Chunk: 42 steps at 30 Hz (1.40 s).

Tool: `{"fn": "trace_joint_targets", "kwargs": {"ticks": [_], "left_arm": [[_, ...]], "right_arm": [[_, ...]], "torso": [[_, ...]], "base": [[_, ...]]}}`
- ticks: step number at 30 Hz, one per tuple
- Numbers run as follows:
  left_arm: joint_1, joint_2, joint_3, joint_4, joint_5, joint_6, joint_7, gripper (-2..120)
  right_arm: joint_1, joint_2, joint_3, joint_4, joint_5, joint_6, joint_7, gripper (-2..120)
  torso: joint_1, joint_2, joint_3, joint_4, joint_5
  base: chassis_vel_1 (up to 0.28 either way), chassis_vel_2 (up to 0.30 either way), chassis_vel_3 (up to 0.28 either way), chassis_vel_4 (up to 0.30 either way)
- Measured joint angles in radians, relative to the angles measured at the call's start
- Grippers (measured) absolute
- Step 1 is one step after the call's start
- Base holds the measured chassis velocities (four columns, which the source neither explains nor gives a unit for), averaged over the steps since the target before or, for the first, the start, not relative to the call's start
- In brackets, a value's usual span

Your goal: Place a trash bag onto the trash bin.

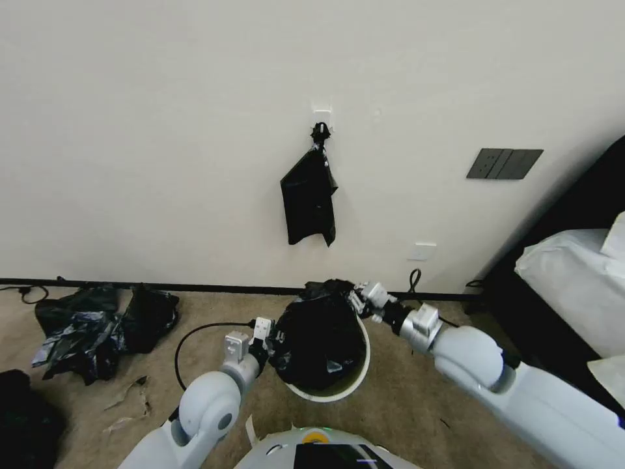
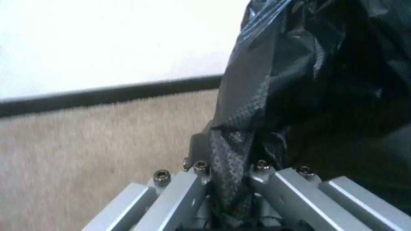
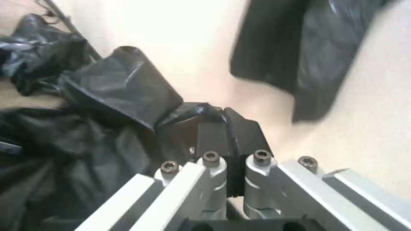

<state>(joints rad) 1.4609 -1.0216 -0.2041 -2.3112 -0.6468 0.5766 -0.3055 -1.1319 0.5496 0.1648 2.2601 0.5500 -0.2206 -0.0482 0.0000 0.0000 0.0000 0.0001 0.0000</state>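
Head view: trash bag (image 1: pixel 322 339) stretched over trash bin (image 1: pixel 357 378) on carpet (image 1: pixel 403 404) by wall (image 1: pixel 163 130).
Left gripper (image 1: pixel 272 333) at bag's left edge, fingers clamped on a twisted strip of film; right gripper (image 1: pixel 360 299) at bag's far right edge, fingers (image 3: pixel 248 134) pressed together on a fold. Bag bundle (image 1: pixel 310 195) hung on wall above; plastic heap (image 1: pixel 97 326) at left.

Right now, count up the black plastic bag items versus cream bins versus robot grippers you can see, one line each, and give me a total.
Black plastic bag items: 3 (the trash bag over the bin, the bundle of bags hanging on the wall, the heap on the carpet)
Cream bins: 1 (the trash bin)
Grippers: 2 (left gripper, right gripper, each shut on the trash bag)
Total: 6
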Motion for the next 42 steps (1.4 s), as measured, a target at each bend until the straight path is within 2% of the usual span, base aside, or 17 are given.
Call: {"fn": "trace_joint_targets", "kwargs": {"ticks": [4,5,6,9,14,20,25,28,32,33,36,38,42], "left_arm": [[0.028,0.009,0.001,-0.004,0.141,-0.063,0.088,1],[0.028,0.009,0.001,-0.004,0.141,-0.063,0.088,1],[0.039,0.014,0.001,-0.007,0.182,-0.086,0.113,1],[0.055,0.019,0.003,-0.013,0.255,-0.138,0.162,1],[0.072,0.024,0.003,-0.019,0.319,-0.194,0.216,1],[0.085,0.027,0.0,-0.018,0.327,-0.224,0.23,1],[0.083,0.022,-0.006,-0.005,0.317,-0.23,0.224,1],[0.079,0.014,-0.013,0.008,0.279,-0.226,0.203,1],[0.08,0.009,-0.031,0.016,0.159,-0.199,0.167,1],[0.08,0.009,-0.031,0.016,0.159,-0.199,0.167,1],[0.072,0.01,-0.051,0.035,0.113,-0.189,0.148,1],[0.068,0.011,-0.054,0.041,0.104,-0.186,0.146,1],[0.048,0.021,-0.06,0.074,0.09,-0.179,0.138,1]], "right_arm": [[0.035,-0.016,-0.004,-0.038,0.117,-0.062,0.012,0],[0.035,-0.016,-0.004,-0.038,0.117,-0.062,0.012,0],[0.041,-0.021,-0.006,-0.049,0.141,-0.081,0.009,0],[0.034,-0.035,-0.016,-0.068,0.151,-0.11,-0.013,0],[0.01,-0.045,-0.024,-0.093,0.144,-0.14,-0.024,0],[-0.013,-0.063,-0.006,-0.104,0.137,-0.149,-0.052,0],[-0.025,-0.069,0.013,-0.111,0.193,-0.169,-0.084,0],[-0.033,-0.059,0.031,-0.107,0.247,-0.178,-0.083,7],[-0.051,-0.035,0.069,-0.105,0.338,-0.195,-0.068,24],[-0.051,-0.035,0.069,-0.105,0.338,-0.195,-0.068,24],[-0.055,-0.021,0.095,-0.11,0.404,-0.199,-0.067,39],[-0.053,-0.019,0.1,-0.111,0.415,-0.199,-0.064,41],[-0.038,-0.024,0.112,-0.115,0.439,-0.195,-0.084,61]], "torso": [[0.0,0.0,0.0,-0.0002,0.0],[0.0,0.0,0.0,-0.0002,0.0],[0.0,0.0,0.0,0.0,0.0001],[0.0,0.0,0.0,-0.0001,0.0],[0.0,0.0,0.0,-0.0001,0.0001],[0.0,0.0,0.0,-0.0001,-0.0001],[0.0,0.0,0.0,-0.0001,0.0],[0.0,0.0,0.0,-0.0001,0.0],[0.0,0.0,0.0,-0.0002,0.0],[0.0,0.0,0.0,-0.0002,0.0],[0.0,0.0,0.0,0.0001,0.0001],[0.0,0.0,0.0,0.0,0.0],[0.0,0.0,0.0,0.0001,0.0]], "base": [[0.0,0.0,0.0,0.0],[0.0,0.0,0.0,0.0],[0.0,0.0,0.0,0.0],[0.0,0.0,0.0,0.0],[0.0,0.0,0.0,0.0],[0.0,0.0,0.0,0.0],[0.0,0.0,0.0,0.0],[0.0,0.0,0.0,0.0],[0.0,0.0,0.0,0.0],[0.0,0.0,0.0,0.0],[0.0,0.0,0.0,0.0],[0.0,0.0,0.0,0.0],[0.0,0.0,0.0,0.0]]}}
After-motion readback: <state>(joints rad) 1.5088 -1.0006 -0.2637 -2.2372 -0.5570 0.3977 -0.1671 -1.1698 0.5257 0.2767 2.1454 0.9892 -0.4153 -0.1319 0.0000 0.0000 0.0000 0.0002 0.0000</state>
